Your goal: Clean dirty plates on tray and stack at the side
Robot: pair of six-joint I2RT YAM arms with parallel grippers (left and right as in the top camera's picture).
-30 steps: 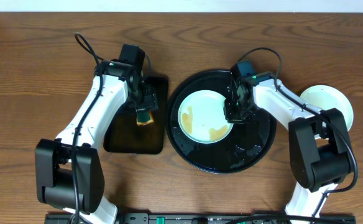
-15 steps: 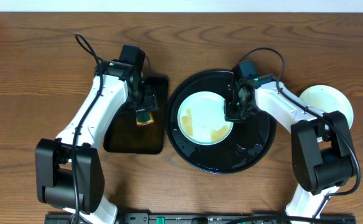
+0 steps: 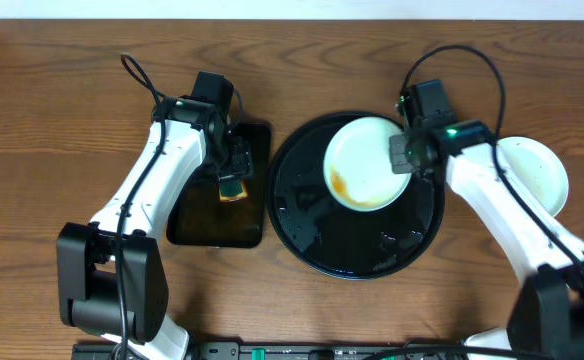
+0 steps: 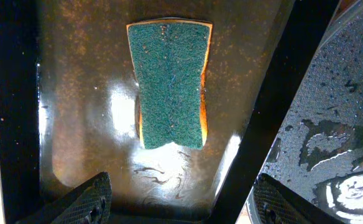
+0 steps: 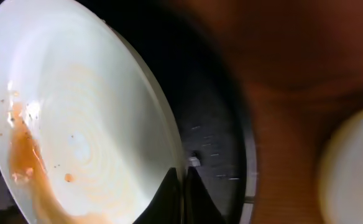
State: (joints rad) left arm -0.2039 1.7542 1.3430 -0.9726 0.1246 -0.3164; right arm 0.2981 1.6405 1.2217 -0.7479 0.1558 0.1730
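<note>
We look down on a grained wooden table bearing the glossy round tray, black and bead-wet, beside a rectangular tray. Over the round tray our right gripper pinches the smeared pale plate by its rim. That arm half hides a second plate. Our left gripper hangs wide above a coarse green sponge.

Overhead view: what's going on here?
The right claw is shut on the rim of the smeared plate and holds it over the round black tray, which is wet. An orange-brown smear shows on the plate, so it is not yet clean. The left claw is open above the sponge, which lies on the rectangular tray. A second plate sits on the table to the right.
</note>
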